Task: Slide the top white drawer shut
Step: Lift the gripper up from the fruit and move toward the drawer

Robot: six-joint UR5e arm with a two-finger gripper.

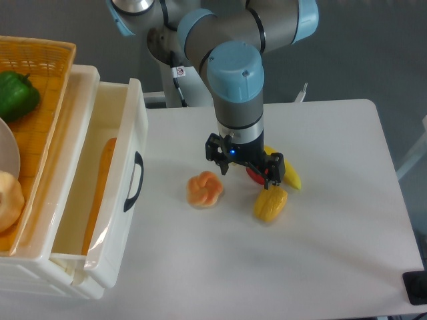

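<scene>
Camera view: the glossy white plastic top drawer (123, 193) with its black curved handle (135, 181) is seen pulled out at the left, while the two-finger gripper (245, 169), jaws apart and empty, hangs to its right above the white table (333, 220). The approach step is judged unfinished; next, the gripper would need to be brought to the drawer front and pushed left.

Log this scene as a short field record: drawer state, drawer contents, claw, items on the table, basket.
drawer: top white drawer pulled out, black handle facing the table
drawer contents: one long orange item lying lengthwise
claw: claw hangs over the table among the fruit, apart from the drawer; open
table items: orange pumpkin-shaped piece, yellow piece, banana, red piece mostly hidden under the claw
basket: orange wicker basket on the cabinet, holding a green pepper
</scene>
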